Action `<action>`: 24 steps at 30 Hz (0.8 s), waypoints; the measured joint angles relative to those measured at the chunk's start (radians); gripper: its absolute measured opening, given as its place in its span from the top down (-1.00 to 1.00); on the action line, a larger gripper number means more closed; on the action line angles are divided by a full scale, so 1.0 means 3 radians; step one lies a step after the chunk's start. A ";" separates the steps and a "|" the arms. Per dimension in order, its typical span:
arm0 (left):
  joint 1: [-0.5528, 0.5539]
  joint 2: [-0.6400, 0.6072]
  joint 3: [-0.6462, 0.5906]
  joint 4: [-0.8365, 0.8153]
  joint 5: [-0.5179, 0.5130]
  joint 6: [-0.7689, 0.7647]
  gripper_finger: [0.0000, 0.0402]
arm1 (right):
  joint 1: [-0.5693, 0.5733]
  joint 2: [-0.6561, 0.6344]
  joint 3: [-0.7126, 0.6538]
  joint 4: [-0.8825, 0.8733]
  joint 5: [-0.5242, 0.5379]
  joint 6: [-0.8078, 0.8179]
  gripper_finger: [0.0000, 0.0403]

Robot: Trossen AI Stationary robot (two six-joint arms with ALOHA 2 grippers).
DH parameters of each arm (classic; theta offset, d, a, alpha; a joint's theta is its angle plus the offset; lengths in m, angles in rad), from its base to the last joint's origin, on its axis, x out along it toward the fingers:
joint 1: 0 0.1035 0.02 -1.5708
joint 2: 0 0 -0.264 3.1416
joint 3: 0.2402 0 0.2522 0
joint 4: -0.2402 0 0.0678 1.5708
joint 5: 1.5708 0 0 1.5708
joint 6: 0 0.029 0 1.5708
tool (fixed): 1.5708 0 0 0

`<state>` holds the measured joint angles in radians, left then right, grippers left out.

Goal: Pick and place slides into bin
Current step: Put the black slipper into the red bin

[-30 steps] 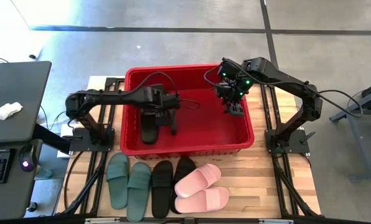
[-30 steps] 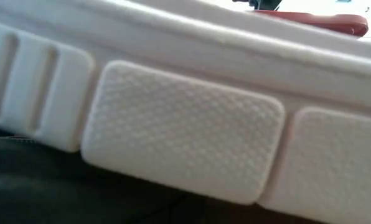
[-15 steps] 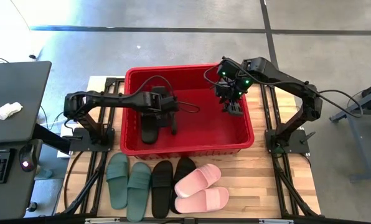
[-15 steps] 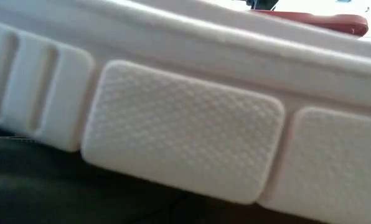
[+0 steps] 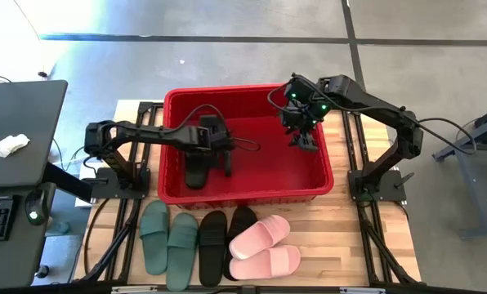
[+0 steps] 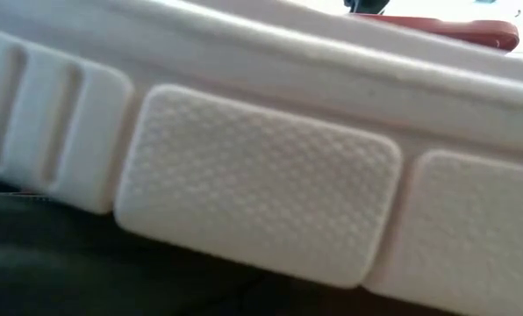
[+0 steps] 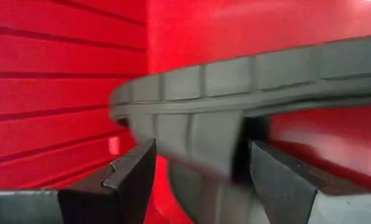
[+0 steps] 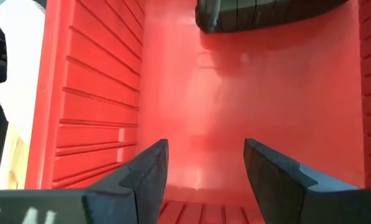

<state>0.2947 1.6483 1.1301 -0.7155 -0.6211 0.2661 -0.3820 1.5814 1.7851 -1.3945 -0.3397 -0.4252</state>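
The red bin [image 5: 245, 198] stands in the middle of the table. On its floor at the left lies one black slide [image 5: 196, 167]. Beside it a second black slide [image 5: 228, 161] stands on its edge, tread showing [image 7: 235, 81]. My left gripper [image 7: 203, 152] is low inside the bin, open, one finger on either side of this slide's strap. A strip of red shows between one finger and the strap. My right gripper [image 8: 205, 149] hangs open over the bin's right half [image 5: 303, 143], with nothing between its fingers.
On the table's near side, in front of the bin, lie a green pair [image 5: 168, 237], a black pair [image 5: 225, 237] and a pale pink pair [image 5: 264, 249]. A pale slide's sole [image 6: 261, 184] fills the low view. A dark desk [image 5: 15, 139] stands at the left.
My left gripper has sunk deeper into the bin and tipped a little, with the black slide on edge going down between its fingers. The slide lying flat in the bin has stayed where it was.
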 joint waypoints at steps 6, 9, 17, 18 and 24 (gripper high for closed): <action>-0.0001 0.0051 -0.0001 0.0061 -0.0158 -0.0001 -0.02 | 0.0000 0.0000 0.0000 0.0034 0.0000 0.0007 0.01; 0.0000 0.0084 -0.0005 0.0064 -0.0118 -0.0001 0.15 | 0.0000 0.0000 0.0000 0.0038 0.0000 0.0020 0.01; -0.0006 0.0189 0.0005 0.0182 -0.0082 -0.0012 0.80 | 0.0001 0.0002 0.0000 0.0091 0.0000 0.0117 0.01; -0.0005 0.0190 0.0006 0.0225 -0.0087 -0.0012 0.88 | 0.0001 0.0002 0.0000 0.0098 0.0000 0.0118 0.01; -0.0005 0.0167 0.0165 0.0070 -0.0052 -0.0014 0.92 | 0.0001 0.0003 0.0000 0.0115 0.0001 0.0167 0.01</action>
<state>0.2932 1.6985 1.1796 -0.6945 -0.6367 0.2619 -0.3817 1.5822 1.7851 -1.3600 -0.3395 -0.3752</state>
